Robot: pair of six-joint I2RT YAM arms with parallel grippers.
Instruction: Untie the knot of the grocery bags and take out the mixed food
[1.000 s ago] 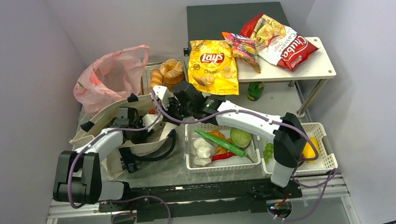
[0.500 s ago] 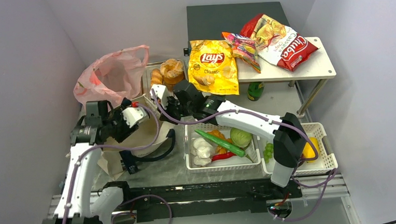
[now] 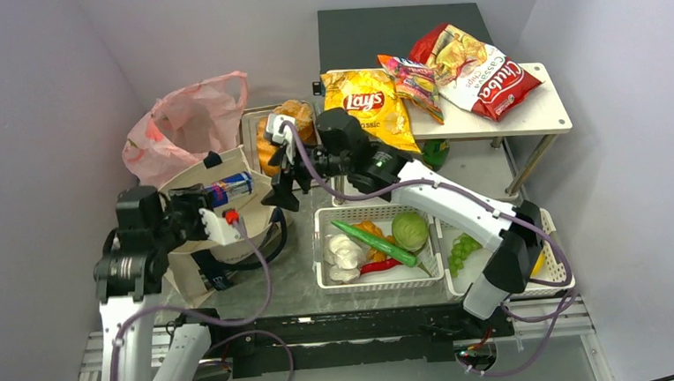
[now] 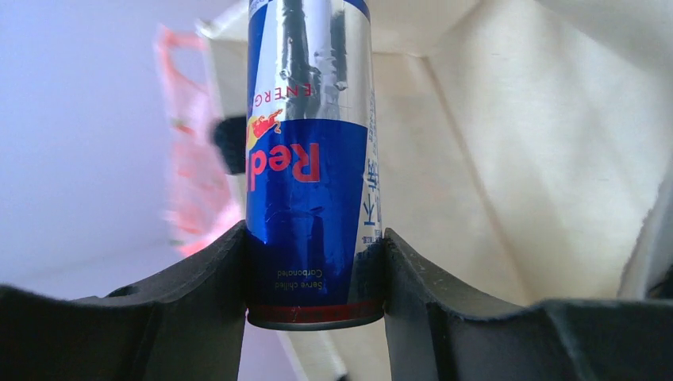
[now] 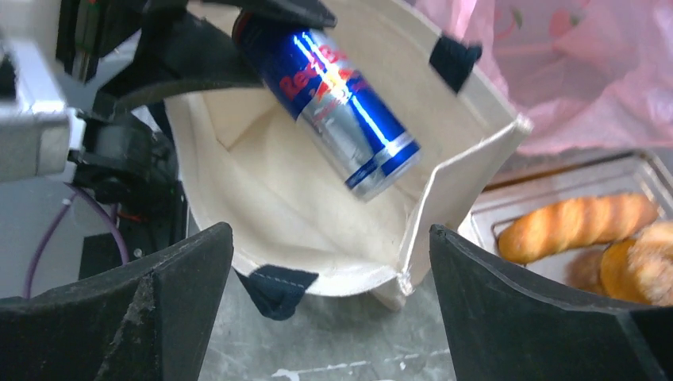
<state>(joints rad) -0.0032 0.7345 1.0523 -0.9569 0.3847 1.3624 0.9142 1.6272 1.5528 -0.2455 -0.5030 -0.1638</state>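
Note:
The beige tote (image 3: 193, 171) stands open beside the pink plastic bag (image 3: 184, 129). My left gripper (image 4: 313, 254) is shut on a blue and silver Red Bull can (image 4: 309, 159), held over the tote's mouth (image 5: 262, 206). The same can (image 3: 229, 187) shows from above and in the right wrist view (image 5: 337, 111). My right gripper (image 5: 329, 238) hangs open just right of the tote (image 3: 288, 192), holding nothing. A white basket (image 3: 321, 284) holds the long green vegetable (image 3: 374, 241), cabbage (image 3: 409, 232) and garlic (image 3: 342, 254). Grapes (image 3: 463, 249) lie in the basket to its right.
The yellow Lay's bag (image 3: 371, 104), a small pink snack bag (image 3: 411, 80) and a red Cassava chips bag (image 3: 485, 71) lie on the white side table (image 3: 523, 117). Brown buns (image 3: 278, 128) sit in a metal tray (image 5: 516, 198) behind the tote.
My left arm has risen and drawn the can up out of the tote. My right gripper has opened, let go of the tote's rim and moved back towards the tray.

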